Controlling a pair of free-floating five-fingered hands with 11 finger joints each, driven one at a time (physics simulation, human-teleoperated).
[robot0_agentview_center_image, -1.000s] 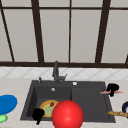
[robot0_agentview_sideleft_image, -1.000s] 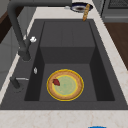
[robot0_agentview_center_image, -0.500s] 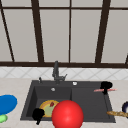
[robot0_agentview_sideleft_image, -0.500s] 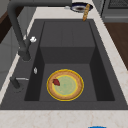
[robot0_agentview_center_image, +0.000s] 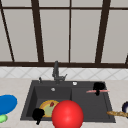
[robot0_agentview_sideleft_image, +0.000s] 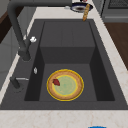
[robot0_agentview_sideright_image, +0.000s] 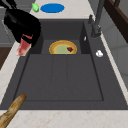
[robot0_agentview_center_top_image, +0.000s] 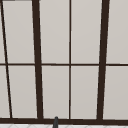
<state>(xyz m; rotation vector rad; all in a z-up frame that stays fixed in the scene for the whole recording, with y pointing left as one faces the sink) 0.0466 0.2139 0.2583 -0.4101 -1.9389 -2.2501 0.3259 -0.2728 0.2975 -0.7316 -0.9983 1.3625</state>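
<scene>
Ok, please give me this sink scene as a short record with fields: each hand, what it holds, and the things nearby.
left hand: at the sink's front left edge, beside the plate; fingers unclear
right hand: above the draining side, shut on a pink stick
plate: yellow-rimmed, in the basin, a small red piece on it
red ball: in front of the sink
counter left: blue dish
counter right: baguette

Flat, even light all round, no glare anywhere. The window (robot0_agentview_center_top_image: 70, 62) glows a pale, uniform grey, no sunbeam off it. The dark sink (robot0_agentview_sideleft_image: 67, 62) swallows detail, with soft shading on its inner walls. Everything reads soft and blurry; the red ball (robot0_agentview_center_image: 67, 114) sits close and smeared. No bending at the edges.
</scene>
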